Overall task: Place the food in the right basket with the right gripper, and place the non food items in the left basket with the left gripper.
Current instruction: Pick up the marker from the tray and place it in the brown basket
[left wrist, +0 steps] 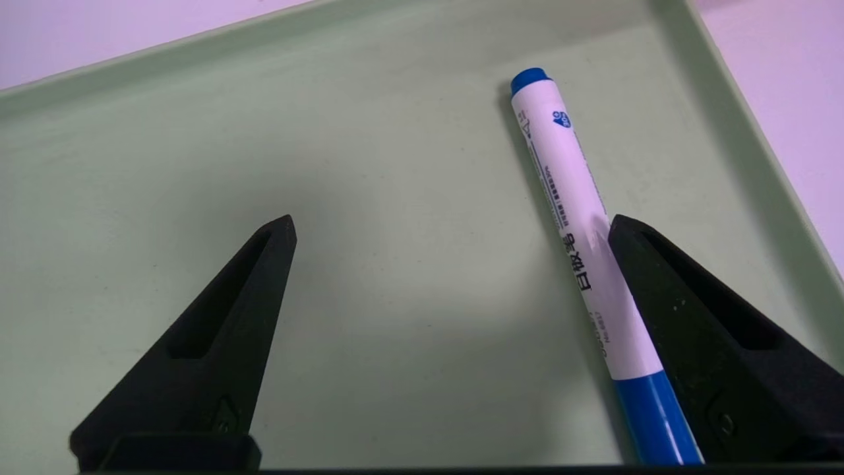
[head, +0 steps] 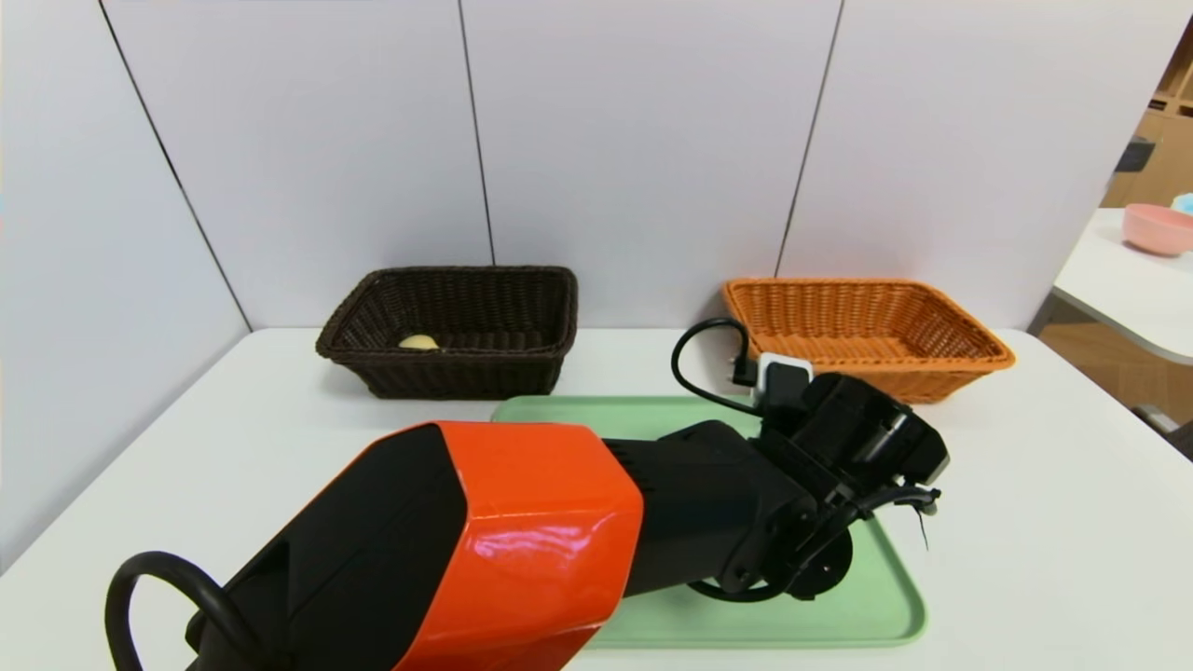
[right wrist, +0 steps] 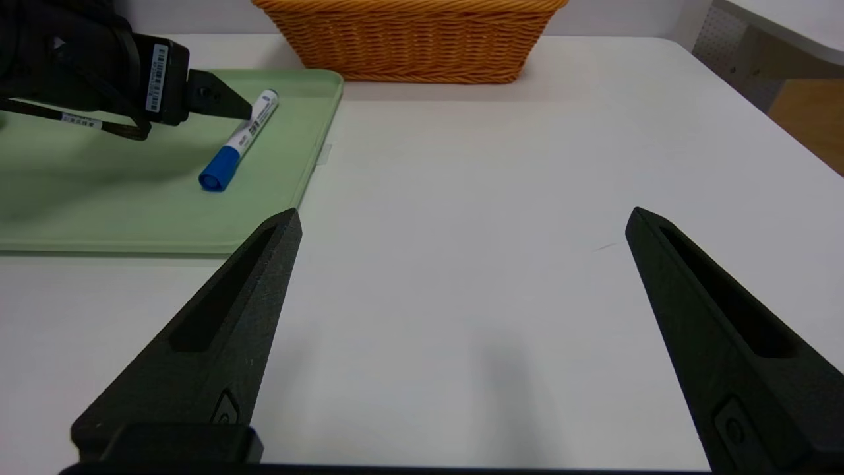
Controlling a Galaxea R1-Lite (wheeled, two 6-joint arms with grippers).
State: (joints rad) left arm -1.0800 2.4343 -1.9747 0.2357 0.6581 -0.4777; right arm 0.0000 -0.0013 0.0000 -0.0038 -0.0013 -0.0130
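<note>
My left gripper [left wrist: 452, 227] hangs low over the green tray [left wrist: 330, 132], jaws wide open. The white marker with blue cap [left wrist: 580, 231] lies flat on the tray between the jaws, against the inner side of one finger [left wrist: 686, 310]. The right wrist view shows the same marker [right wrist: 239, 140] beside that gripper's tip. My right gripper [right wrist: 461, 221] is open over bare white table, right of the tray, holding nothing. The dark brown basket [head: 447, 368] holds the spatula's yellow head [head: 418, 342]. The orange basket [head: 867, 373] stands at the back right. The lime is out of view.
My left arm crosses the tray's near half and hides the marker in the head view. White wall panels stand close behind both baskets. A second table with a pink bowl [head: 1158, 228] is off to the right.
</note>
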